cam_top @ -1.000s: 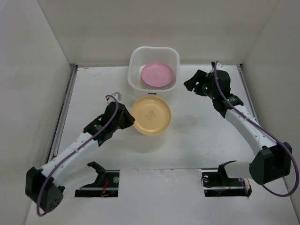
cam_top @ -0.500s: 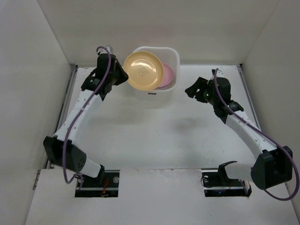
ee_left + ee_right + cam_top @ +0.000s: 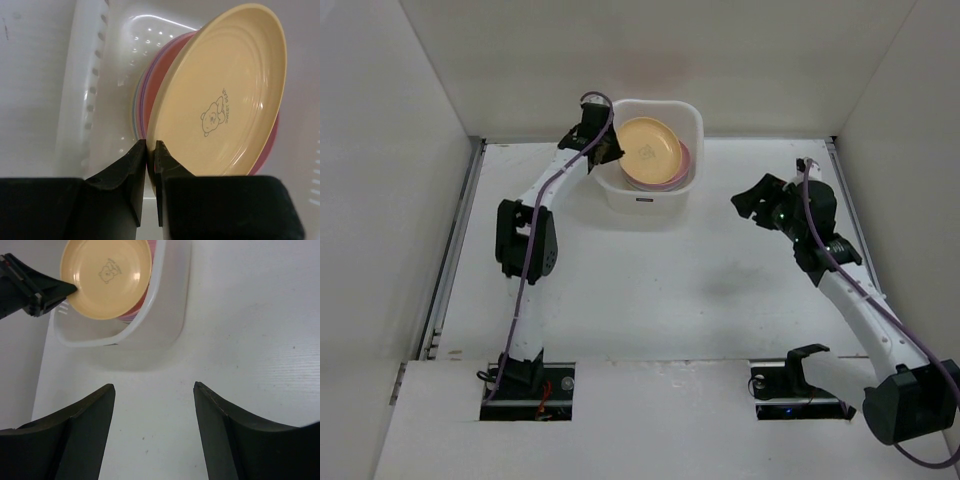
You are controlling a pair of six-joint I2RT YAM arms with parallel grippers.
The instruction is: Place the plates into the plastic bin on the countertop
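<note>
My left gripper [image 3: 607,152] is shut on the left rim of a yellow-orange plate [image 3: 650,152] and holds it tilted inside the white plastic bin [image 3: 620,196], over a stack of pink and purple plates [image 3: 684,166]. The left wrist view shows the jaws [image 3: 151,145] pinching the yellow-orange plate's [image 3: 225,100] edge, with the stacked plates [image 3: 150,90] behind it. My right gripper [image 3: 755,198] is open and empty above the countertop [image 3: 720,270], right of the bin. In the right wrist view the plate [image 3: 106,277] and bin [image 3: 170,305] show at upper left.
White walls enclose the countertop on three sides. The left arm [image 3: 525,250] stretches up along the left half of the surface. A metal rail [image 3: 455,240] runs along the left edge.
My left gripper has carried the yellow-orange plate from the countertop up and over into the bin, lowering it onto the stack. My right gripper has drawn back to the right and nearer.
</note>
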